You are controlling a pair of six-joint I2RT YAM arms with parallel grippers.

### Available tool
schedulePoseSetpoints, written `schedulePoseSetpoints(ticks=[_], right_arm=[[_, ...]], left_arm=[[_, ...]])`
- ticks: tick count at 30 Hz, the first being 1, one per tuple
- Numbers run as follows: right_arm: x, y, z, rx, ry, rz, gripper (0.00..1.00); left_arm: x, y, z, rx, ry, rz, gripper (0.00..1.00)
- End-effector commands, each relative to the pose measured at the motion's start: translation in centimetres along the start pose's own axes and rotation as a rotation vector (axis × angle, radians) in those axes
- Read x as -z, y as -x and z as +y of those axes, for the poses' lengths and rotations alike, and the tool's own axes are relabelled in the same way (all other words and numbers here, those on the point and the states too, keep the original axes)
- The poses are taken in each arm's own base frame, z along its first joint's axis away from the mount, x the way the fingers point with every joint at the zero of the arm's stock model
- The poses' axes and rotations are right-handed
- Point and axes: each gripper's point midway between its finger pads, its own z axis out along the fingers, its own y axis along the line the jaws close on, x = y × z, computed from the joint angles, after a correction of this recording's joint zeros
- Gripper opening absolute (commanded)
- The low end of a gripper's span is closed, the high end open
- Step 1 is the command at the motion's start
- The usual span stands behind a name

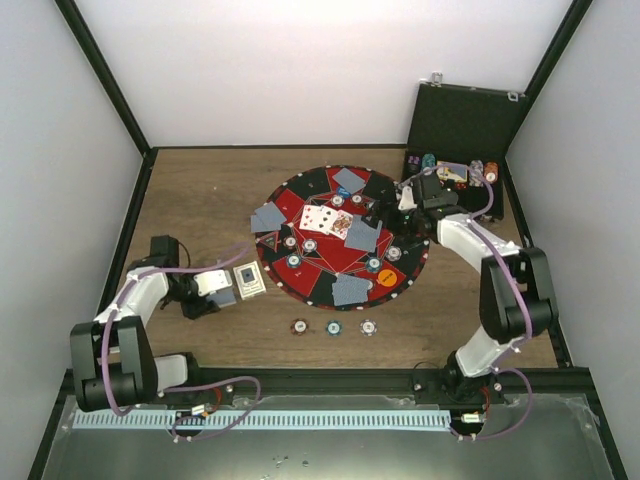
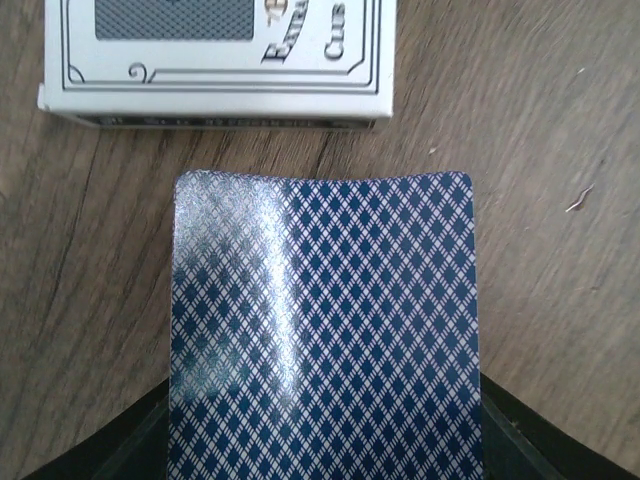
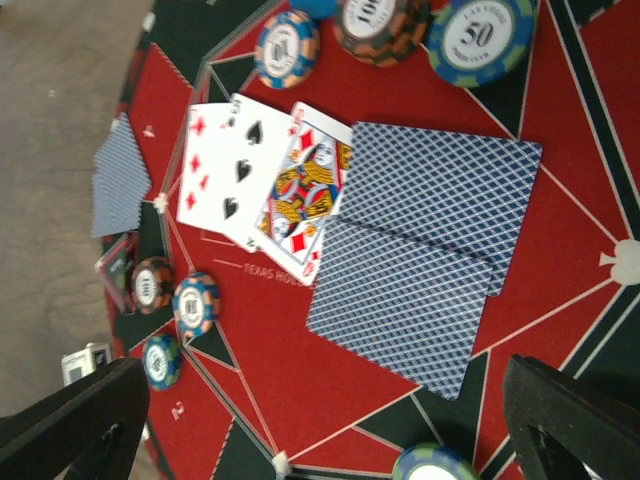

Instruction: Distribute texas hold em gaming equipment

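Observation:
My left gripper (image 1: 222, 292) is shut on a deck of blue-backed playing cards (image 2: 325, 330), held flat just above the wood, left of the round mat (image 1: 300, 275). A white card box (image 2: 215, 60) lies just beyond the deck; it also shows in the top view (image 1: 249, 280). My right gripper (image 1: 405, 205) is open and empty, hovering over the mat's right side. Below it lie two overlapping face-down cards (image 3: 430, 260), three face-up cards (image 3: 265, 185) and striped chips (image 3: 195, 303). In the top view, pairs of face-down cards (image 1: 350, 289) lie around the mat, with an orange button disc (image 1: 386, 276).
Three chips (image 1: 334, 327) lie in a row on the wood in front of the mat. The black hinged case (image 1: 465, 120) stands open at the back right, with chips (image 1: 452, 172) in its base. Black frame posts and white walls close in the table.

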Motion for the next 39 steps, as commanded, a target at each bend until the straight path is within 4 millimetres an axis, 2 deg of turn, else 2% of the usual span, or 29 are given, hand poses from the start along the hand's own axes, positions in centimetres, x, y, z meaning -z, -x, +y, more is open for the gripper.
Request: schedulePoseSetpoints(ticks=[1,3,5,6,7,8,15,17,19,21,22,25,27,30,34,39], right_arm=[[2.6,0.5,1.6,0.036,0.005,-0.072,1.0],[3.5,0.4,2.2,0.046,0.007,-0.089,1.0],[4.5,0.3,2.6,0.054,0.001,-0.109,1.0],[5.1,0.2,2.7,0.061,-0.004,-0.122,1.0],[5.6,0.2,2.6,0.067,-0.02,-0.141,1.0],[6.1,0.1,2.5,0.072,-0.035,-0.157,1.0],[9.1,0.3,1.0,0.096,-0.151,-0.269,1.0],[10.2,0.8,0.3,0.093,-0.208,-0.318,1.0],[11.4,1.7,-0.9,0.081,-0.292,-0.385,1.0],[12.7,2.6,-2.5,0.068,-0.391,-0.471,1.0],[13.2,2.9,-3.4,0.071,-0.439,-0.516,1.0],[14.2,3.5,-5.6,0.137,-0.552,-0.626,1.0],[14.6,3.7,-7.1,0.203,-0.644,-0.674,1.0],[14.7,3.9,-9.1,0.213,-0.717,-0.712,1.0],[15.1,4.4,-11.5,0.179,-0.753,-0.773,1.0],[15.9,4.2,-11.0,0.264,-0.669,-0.953,1.0]], left_arm=[[-0.8,-0.7,1.2,-0.038,0.052,0.003,0.06],[-1.0,-0.5,1.3,-0.038,0.064,-0.009,0.2],[-1.0,-0.3,1.6,-0.037,0.082,-0.021,0.54],[-0.9,-0.3,1.6,-0.035,0.09,-0.026,0.76],[-0.8,-0.1,1.6,-0.039,0.099,-0.031,0.93],[-0.6,-0.1,1.4,-0.043,0.1,-0.035,0.99],[1.4,1.5,1.1,-0.028,0.107,-0.087,1.0],[3.0,3.2,1.8,0.015,0.111,-0.144,1.0],[5.4,5.7,2.8,0.062,0.106,-0.23,1.0],[8.2,8.4,5.0,0.15,0.147,-0.333,1.0],[9.6,9.6,6.9,0.209,0.202,-0.385,1.0],[12.2,11.5,12.1,0.376,0.362,-0.526,1.0],[12.5,11.5,14.3,0.475,0.443,-0.595,1.0],[11.7,10.1,16.3,0.583,0.577,-0.689,1.0],[10.2,8.7,16.9,0.62,0.689,-0.808,1.0],[8.4,7.0,17.7,0.64,0.794,-0.873,1.0]])
